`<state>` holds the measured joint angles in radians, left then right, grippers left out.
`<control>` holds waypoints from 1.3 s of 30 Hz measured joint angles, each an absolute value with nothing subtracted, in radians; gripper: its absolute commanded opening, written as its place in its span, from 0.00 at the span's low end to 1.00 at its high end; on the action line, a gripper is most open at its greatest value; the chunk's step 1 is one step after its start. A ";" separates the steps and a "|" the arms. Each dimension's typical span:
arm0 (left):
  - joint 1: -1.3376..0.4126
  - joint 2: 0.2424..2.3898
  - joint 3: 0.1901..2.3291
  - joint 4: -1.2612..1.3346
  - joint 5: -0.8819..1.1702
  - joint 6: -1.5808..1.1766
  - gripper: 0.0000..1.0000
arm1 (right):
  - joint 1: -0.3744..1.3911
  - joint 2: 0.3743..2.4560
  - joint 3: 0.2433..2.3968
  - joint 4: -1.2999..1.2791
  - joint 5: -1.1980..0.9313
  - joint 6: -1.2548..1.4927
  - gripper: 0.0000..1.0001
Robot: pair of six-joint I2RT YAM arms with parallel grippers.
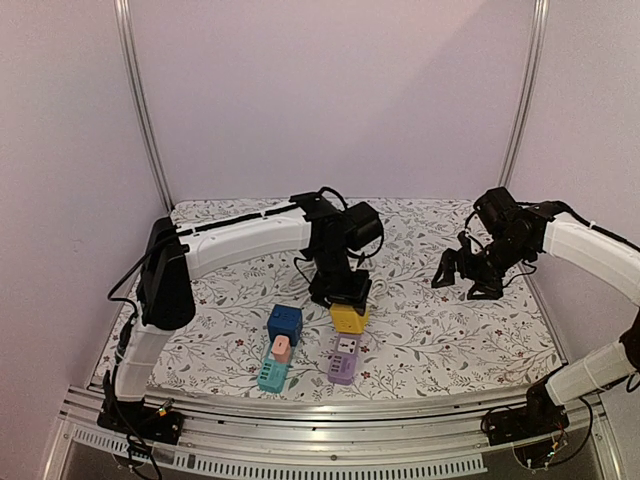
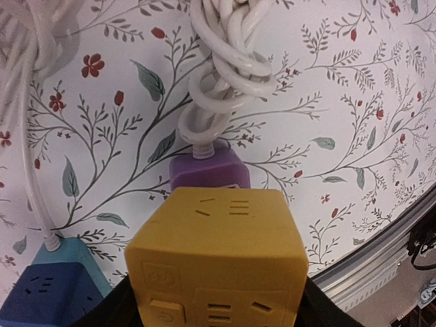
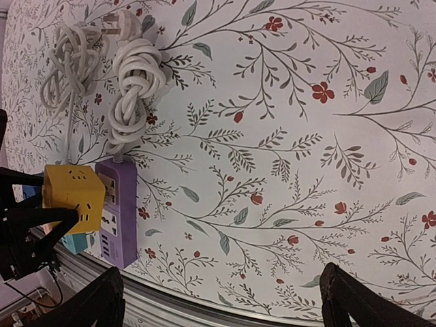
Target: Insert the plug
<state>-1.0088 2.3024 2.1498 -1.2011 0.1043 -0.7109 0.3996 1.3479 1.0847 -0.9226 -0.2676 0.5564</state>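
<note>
- In the top view the left arm (image 1: 250, 235) hides the coiled white cables (image 3: 136, 78) and the plug (image 3: 111, 19).
- Only the right wrist view shows the plug. It lies on the floral cloth (image 1: 450, 340) at the end of the farther coil, well apart from both grippers.
- The left wrist view crops that gripper's fingers to dark slivers in the lower corners.
- The left gripper (image 1: 348, 305) is clamped about halfway closed on the sides of the yellow cube socket (image 2: 218, 262).
- The cube sits at the cable end of the purple power strip (image 3: 117, 214); whether they touch is unclear.
- The right gripper (image 1: 468, 275) hangs spread wide, holding nothing.
</note>
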 measured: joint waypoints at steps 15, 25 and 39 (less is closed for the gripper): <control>-1.009 2.318 2.159 -1.211 0.053 -0.702 0.00 | 0.400 1.334 1.068 -0.919 -0.268 0.557 0.99; -1.014 2.319 2.161 -1.210 0.044 -0.699 0.00 | 0.400 1.314 1.054 -0.918 -0.271 0.561 0.99; -1.076 2.319 2.164 -1.208 -0.073 -0.737 0.00 | 0.400 1.296 1.006 -0.915 -0.272 0.567 0.99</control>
